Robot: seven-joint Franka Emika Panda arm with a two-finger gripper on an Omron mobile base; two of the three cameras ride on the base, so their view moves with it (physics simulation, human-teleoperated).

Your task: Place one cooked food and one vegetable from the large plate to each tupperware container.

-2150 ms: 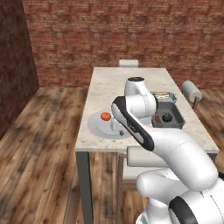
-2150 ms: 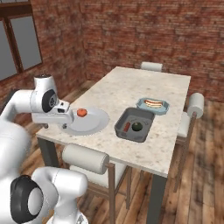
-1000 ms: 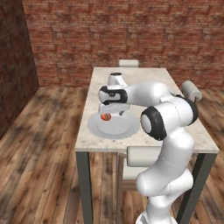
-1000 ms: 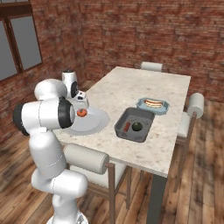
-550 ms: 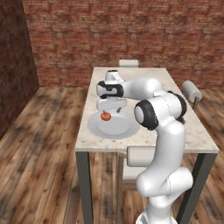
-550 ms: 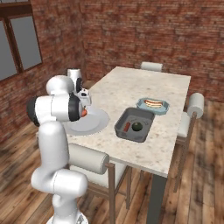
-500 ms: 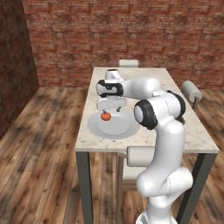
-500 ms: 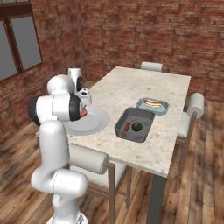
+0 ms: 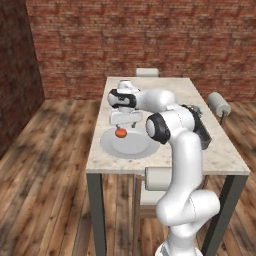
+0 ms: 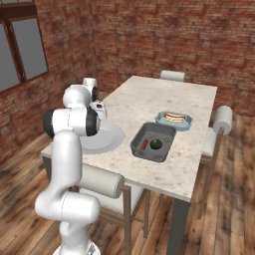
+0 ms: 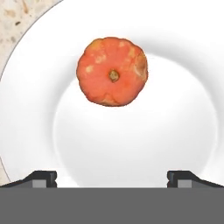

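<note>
In the hand view the two dark fingertips (image 11: 43, 178) stand wide apart at the bottom edge, nothing between them. The gripper (image 9: 123, 121) hangs just above the large plate (image 9: 137, 149), jaws spread and empty.

Just past the fingertips the tomato (image 11: 112, 71) sits on the white plate (image 11: 183, 65), stem scar up and clear of both fingers. In the left base view the tomato (image 9: 120, 133) lies on the left part of the plate, right under the hand. The plate rests near the front left corner of the pale marble table (image 9: 220, 155).

Farther across the table, to the arm's right, is the dark-grey tub (image 10: 138, 147). It holds the thin red-brown sausage (image 10: 145, 145) and, beside it, the dark green ball (image 10: 156, 144); whether the two touch I cannot tell at this size.

Just behind that tub stands the light-blue tub (image 10: 185, 124), with the hot dog (image 10: 173, 118) in its pale bun lying inside.

At the table's right edge a chair with a rolled cushion back (image 10: 222, 120) is pulled up, and another chair (image 10: 172, 75) stands at the far end. A brick wall (image 9: 150, 40) closes the room behind.
</note>
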